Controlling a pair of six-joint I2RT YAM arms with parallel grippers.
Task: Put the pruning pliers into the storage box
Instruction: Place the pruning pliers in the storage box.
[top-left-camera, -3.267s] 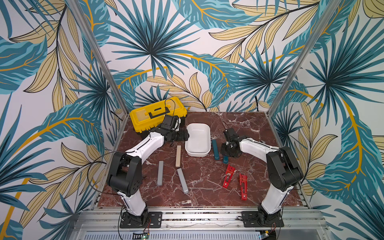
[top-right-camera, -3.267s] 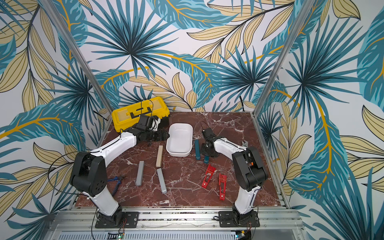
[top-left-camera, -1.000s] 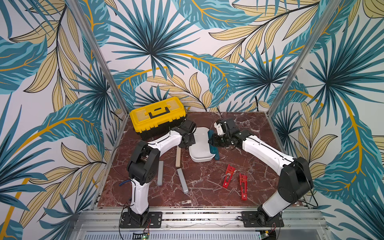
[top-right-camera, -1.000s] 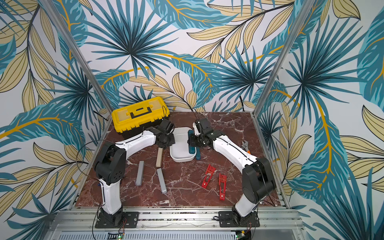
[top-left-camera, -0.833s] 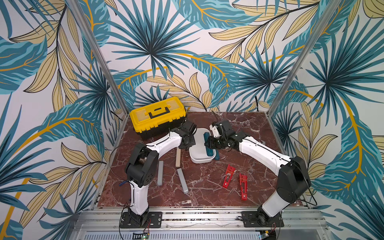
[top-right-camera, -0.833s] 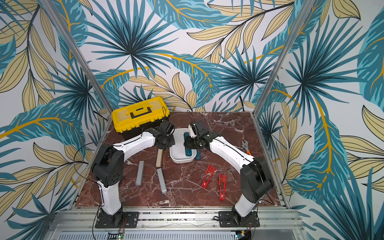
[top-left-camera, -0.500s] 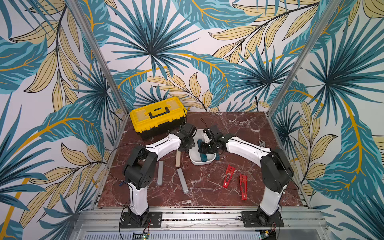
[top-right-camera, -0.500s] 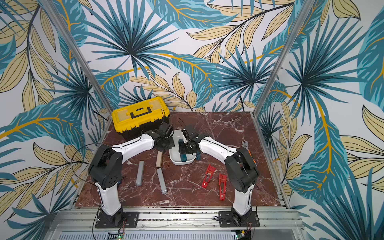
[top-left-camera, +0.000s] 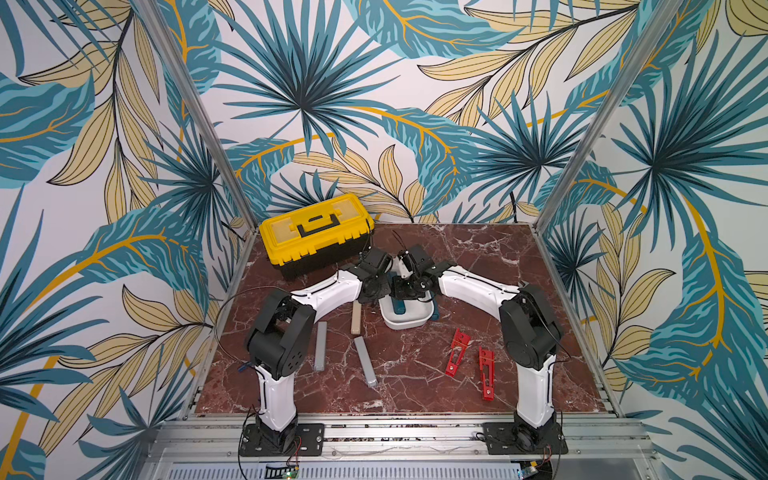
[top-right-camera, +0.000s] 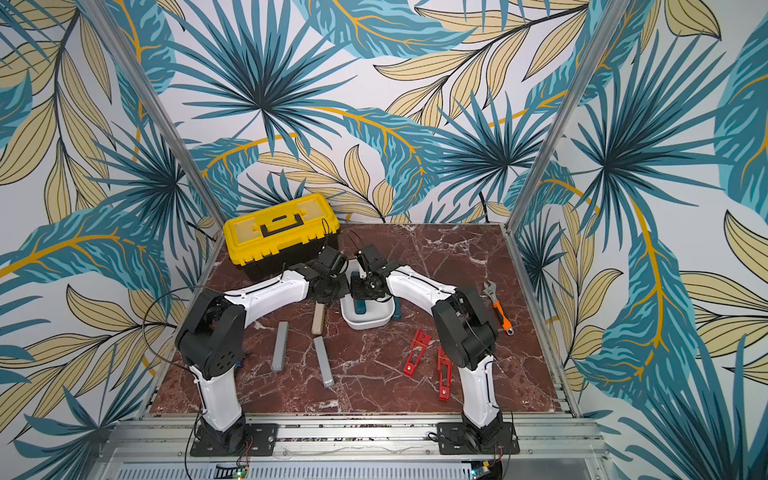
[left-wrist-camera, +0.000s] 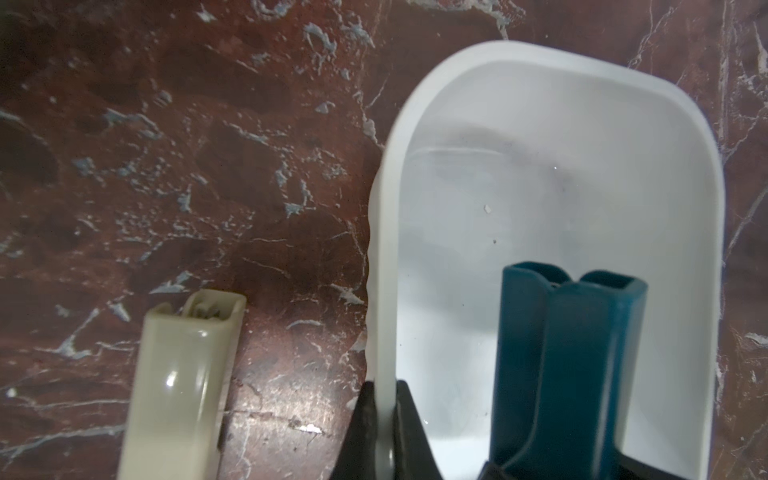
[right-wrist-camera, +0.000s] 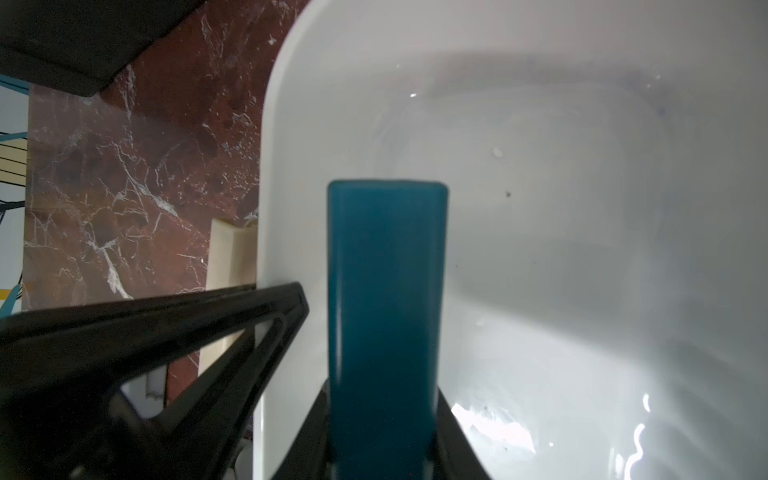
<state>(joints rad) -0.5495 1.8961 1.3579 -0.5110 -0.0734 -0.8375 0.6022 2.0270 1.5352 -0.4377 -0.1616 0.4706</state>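
The white storage box (top-left-camera: 405, 325) (top-right-camera: 365, 322) sits mid-table. My left gripper (left-wrist-camera: 384, 384) (top-left-camera: 376, 291) is shut on its left rim (left-wrist-camera: 386, 249), one finger inside and one outside. My right gripper (right-wrist-camera: 382, 399) (top-left-camera: 406, 291) is shut on a teal piece (right-wrist-camera: 384, 291) (left-wrist-camera: 557, 353), which points down inside the box (right-wrist-camera: 582, 208). Another teal piece (top-left-camera: 434, 311) lies just right of the box. A beige piece (top-left-camera: 355, 320) (left-wrist-camera: 178, 382) lies left of it. Two grey pieces (top-left-camera: 320, 345) (top-left-camera: 365, 361) and two red ones (top-left-camera: 456, 352) (top-left-camera: 486, 373) lie nearer the front.
A yellow-lidded black toolbox (top-left-camera: 316, 235) stands at the back left, close behind my left wrist. An orange-handled wrench (top-right-camera: 498, 307) lies by the right edge, behind my right arm's elbow.
My right gripper has carried the teal piece from the box's right side over the rim and down into the box. My left gripper has kept its hold on the rim.
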